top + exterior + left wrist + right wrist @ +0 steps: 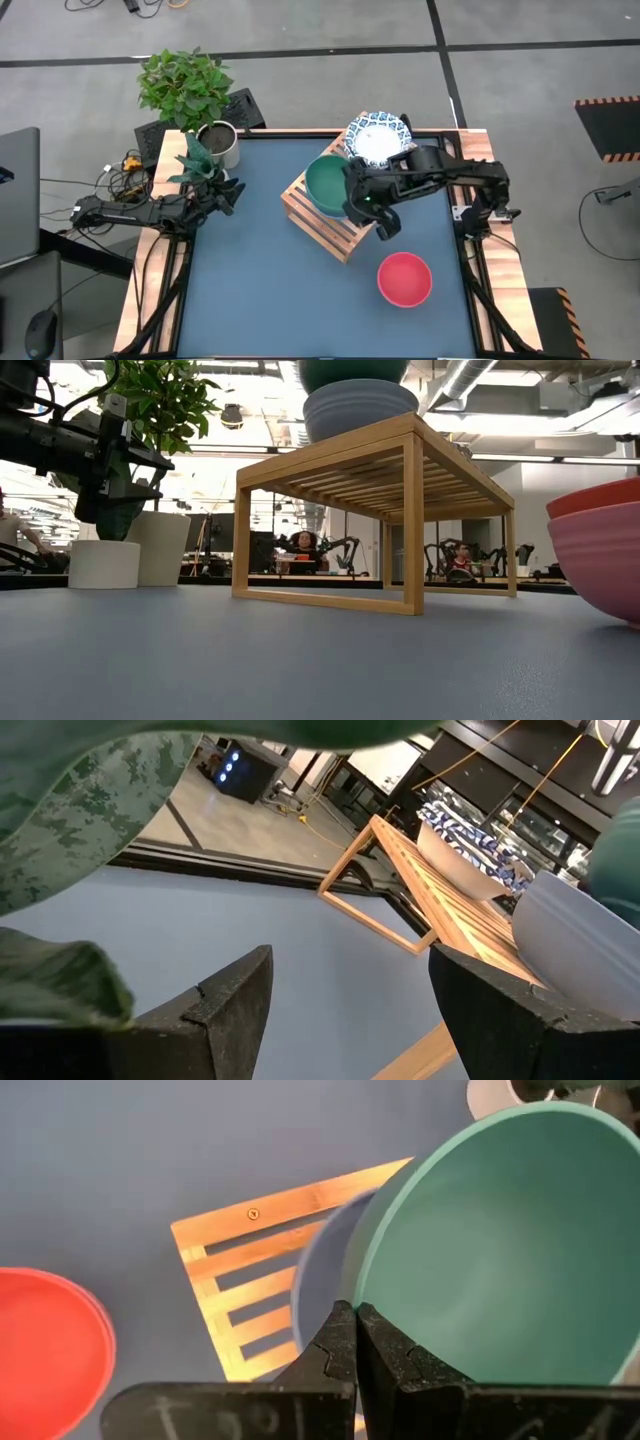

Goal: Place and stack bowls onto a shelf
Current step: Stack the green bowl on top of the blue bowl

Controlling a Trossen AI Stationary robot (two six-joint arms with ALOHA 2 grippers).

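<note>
The wooden shelf point(325, 220) stands slantwise on the blue table. On its slats a green bowl point(326, 183) sits in a blue bowl point(360, 405), and the blue-and-white patterned bowls point(378, 138) rest stacked at the shelf's far end. A red bowl point(404, 278) stacked in a pink bowl stands on the table near the shelf's right side. My right gripper point(350, 203) is over the shelf, shut on the green bowl. My left gripper point(228, 193) hangs open by the table's left edge, next to the plant, touching nothing. My right gripper point(352, 1320) pinches the green bowl's rim point(362, 1292) on the side toward the table's right, one finger inside the bowl and one outside. The fingers come from above, slanting in from the right. The bowl's underside rests in the blue bowl point(325, 1275) on the shelf.
A potted plant point(190, 95) in a white pot point(217, 142) stands at the table's far left corner, with leaves close to my left gripper. Bare blue table point(270, 290) stretches along the near side. Cables and a laptop lie off the left edge.
</note>
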